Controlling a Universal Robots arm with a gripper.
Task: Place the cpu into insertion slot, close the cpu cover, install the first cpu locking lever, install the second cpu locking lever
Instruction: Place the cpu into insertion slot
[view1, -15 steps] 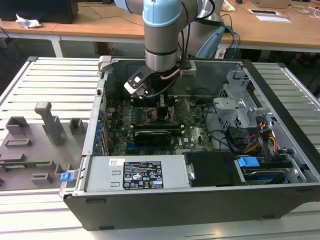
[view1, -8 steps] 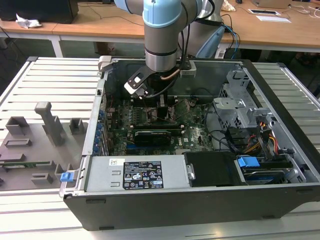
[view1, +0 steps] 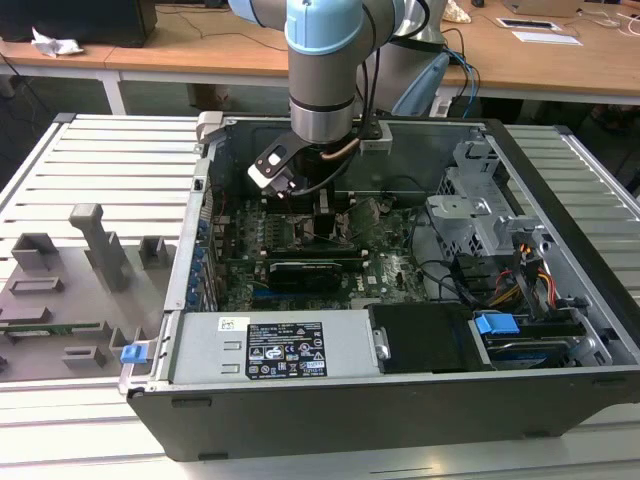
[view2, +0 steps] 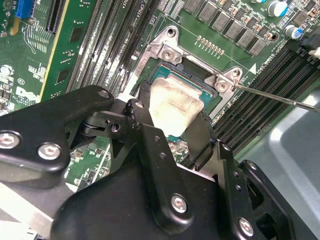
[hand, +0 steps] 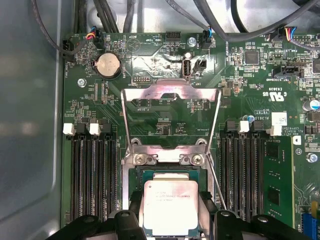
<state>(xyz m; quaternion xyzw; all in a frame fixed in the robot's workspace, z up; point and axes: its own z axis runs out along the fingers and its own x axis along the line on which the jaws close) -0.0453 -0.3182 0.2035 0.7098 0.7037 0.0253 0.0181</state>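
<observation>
We are looking at the black two-fingered gripper (view2: 173, 107) (hand: 170, 200) clamping the cpu (view2: 172, 100) (hand: 169, 215), a small flat square chip with a pale silver-grey metal top. In both wrist views its fingers (view2: 201, 135) (hand: 135, 212) are pressing against two opposite edges of the chip. The chip is sitting directly over the insertion slot (view2: 197, 70) (hand: 165, 172), a small dark square socket with a silver metal rim, and we are unable to tell whether it is resting in the slot or hanging just above it. The cpu cover (hand: 170, 94), a thin silver-grey square metal frame with a window in its middle, is standing swung open from the slot's edge on the side facing a round silver coin battery (hand: 108, 65), leaving the slot uncovered. A thin silver wire locking lever (view2: 280, 97) is angling away from one corner of the slot, unlatched. Long narrow black memory slots (hand: 92, 180) are flanking the slot on two sides of the green circuit board (hand: 150, 50). In the exterior view, the grey and pale-blue robot arm (view1: 322, 60) is reaching down into an open dark computer case (view1: 300, 420), near the case's far wall, while a long black card (view1: 310, 270) is lying across the board closer to the near wall. The case is resting on a slatted metal table (view1: 110, 150), and grey plastic fixtures (view1: 100, 250) are standing on that table beside the case, on the exterior view's left.
</observation>
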